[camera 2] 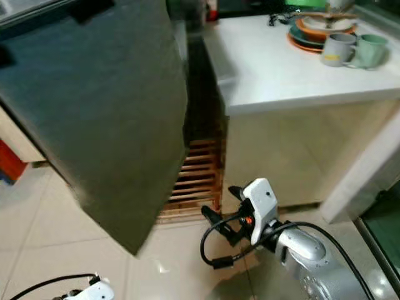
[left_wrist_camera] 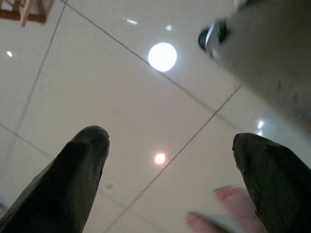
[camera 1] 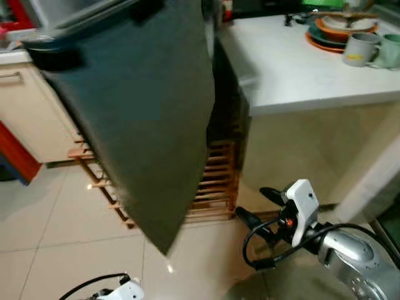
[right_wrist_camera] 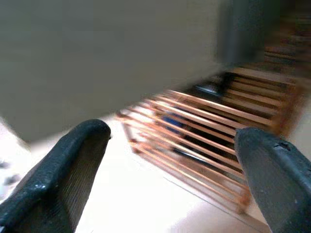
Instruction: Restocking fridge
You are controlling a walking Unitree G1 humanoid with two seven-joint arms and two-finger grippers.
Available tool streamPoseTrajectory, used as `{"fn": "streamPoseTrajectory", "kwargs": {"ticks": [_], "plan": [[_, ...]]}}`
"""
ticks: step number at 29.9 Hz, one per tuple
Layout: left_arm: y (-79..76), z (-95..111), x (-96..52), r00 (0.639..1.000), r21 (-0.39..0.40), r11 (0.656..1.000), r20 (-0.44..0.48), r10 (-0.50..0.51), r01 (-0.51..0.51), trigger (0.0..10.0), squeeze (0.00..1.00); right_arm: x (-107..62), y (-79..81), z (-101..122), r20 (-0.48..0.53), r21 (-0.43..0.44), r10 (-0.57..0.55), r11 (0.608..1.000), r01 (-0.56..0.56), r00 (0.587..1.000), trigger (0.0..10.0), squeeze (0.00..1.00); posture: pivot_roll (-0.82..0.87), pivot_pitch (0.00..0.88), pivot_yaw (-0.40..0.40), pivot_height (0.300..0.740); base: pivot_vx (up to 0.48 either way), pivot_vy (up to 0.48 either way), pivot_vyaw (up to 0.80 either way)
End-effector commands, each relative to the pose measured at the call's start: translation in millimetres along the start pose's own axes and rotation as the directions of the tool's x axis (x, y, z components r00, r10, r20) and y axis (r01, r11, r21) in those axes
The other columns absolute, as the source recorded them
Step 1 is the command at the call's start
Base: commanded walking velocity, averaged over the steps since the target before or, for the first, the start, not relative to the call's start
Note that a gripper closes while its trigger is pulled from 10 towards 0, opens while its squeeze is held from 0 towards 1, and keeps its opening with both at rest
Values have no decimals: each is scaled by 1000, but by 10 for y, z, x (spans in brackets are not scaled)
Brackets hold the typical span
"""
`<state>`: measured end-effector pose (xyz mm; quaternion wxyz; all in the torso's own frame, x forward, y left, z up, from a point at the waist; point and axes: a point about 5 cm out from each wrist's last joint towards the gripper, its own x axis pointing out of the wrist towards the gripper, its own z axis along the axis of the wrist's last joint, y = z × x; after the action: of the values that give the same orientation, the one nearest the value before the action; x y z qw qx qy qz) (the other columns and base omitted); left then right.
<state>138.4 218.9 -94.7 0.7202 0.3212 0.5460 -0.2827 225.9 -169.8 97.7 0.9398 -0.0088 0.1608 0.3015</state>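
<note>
A tiled kitchen floor [camera 1: 50,225] runs under pale cabinets, with a white desk [camera 1: 294,69] on the right and a wooden slatted rack [camera 1: 215,181] standing on the floor between that desk and the fridge. The fridge door [camera 1: 137,106], a dark grey slab, fills the left of the head views; it looks swung outward, though the tilt of the camera leaves that unsure, and the fridge's inside cannot be seen, so what is stocked there cannot be judged.

Neither gripper carries anything to put away. The right gripper [camera 1: 257,209] hangs low beside the desk's front panel, its jaws spread wide and empty, facing the rack and door. The left gripper [left_wrist_camera: 170,174] points at bare tile, jaws likewise spread and empty. This fits either a door opened for loading or a door about to be closed after it.

On the desk, stacked plates [camera 1: 340,28] sit behind a grey mug [camera 1: 361,49] and a green mug [camera 1: 390,51]; their contents are not visible.
</note>
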Motion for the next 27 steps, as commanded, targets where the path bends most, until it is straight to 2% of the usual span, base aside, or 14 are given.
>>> {"fn": "streamPoseTrajectory", "kwargs": {"ticks": [1,4,5,7,8,10,11,12,13,15,16,19,22,27], "plan": [[95,116,-7,999,-60,998,42,32,-29,10000,0,21,-225,9,20,-7,-176,984,177,984,10000,0,-257,0,85,740,0,0,0],[179,247,-15,992,-115,990,95,88,-77,10000,0,46,-369,11,28,-4,-312,950,312,950,10000,0,-242,0,79,740,0,0,0],[387,632,-79,942,-302,946,267,202,-117,10000,0,75,-473,-14,48,6,-443,896,443,895,10000,0,-231,0,74,740,0,0,0],[503,810,-135,904,-369,920,334,268,-136,10000,0,91,-489,-31,59,24,-480,877,479,875,10000,0,-213,0,68,740,0,0,0],[709,1146,-281,807,-459,875,453,380,-154,10000,0,140,-464,-100,63,6,-510,860,511,858,10000,0,-200,0,62,740,0,0,0],[777,1282,-351,762,-483,862,498,415,-154,10000,0,162,-436,-131,68,-3,-508,860,510,859,10000,0,-196,0,59,740,0,0,0],[851,1334,-467,690,-522,842,560,459,-137,10000,0,182,-413,-173,71,3,-514,857,515,855,10000,0,-195,0,58,740,0,0,0],[922,1393,-697,562,-562,823,654,506,-87,10000,0,201,-386,-246,73,9,-526,850,527,847,10000,0,-187,0,52,740,0,0,0],[922,1393,-697,562,-562,823,654,506,-87,10000,0,201,-386,-246,73,9,-526,850,527,847,10000,0,-187,0,52,740,0,0,0],[978,1592,-1019,395,-590,807,735,550,-25,10000,0,185,-383,-335,71,15,-550,835,551,832,10000,0,-180,0,43,740,0,0,0],[978,1592,-1019,395,-590,807,735,550,-25,10000,0,185,-383,-335,71,15,-550,835,551,832,10000,0,-180,0,43,740,0,0,0],[1115,1713,-1323,243,-642,764,733,636,-65,10000,0,160,-404,-369,77,16,-575,817,576,814,10000,0,-175,0,34,740,0,0,0],[1182,1782,-1483,161,-656,751,736,658,-74,10000,0,181,-400,-366,84,-12,-563,824,566,822,10000,0,-173,0,27,740,0,0,0],[1194,1787,-1548,164,-658,753,741,652,-18,10000,0,234,-370,-328,119,-25,-536,840,543,836,10000,0,-185,0,27,740,0,61,0]]}}
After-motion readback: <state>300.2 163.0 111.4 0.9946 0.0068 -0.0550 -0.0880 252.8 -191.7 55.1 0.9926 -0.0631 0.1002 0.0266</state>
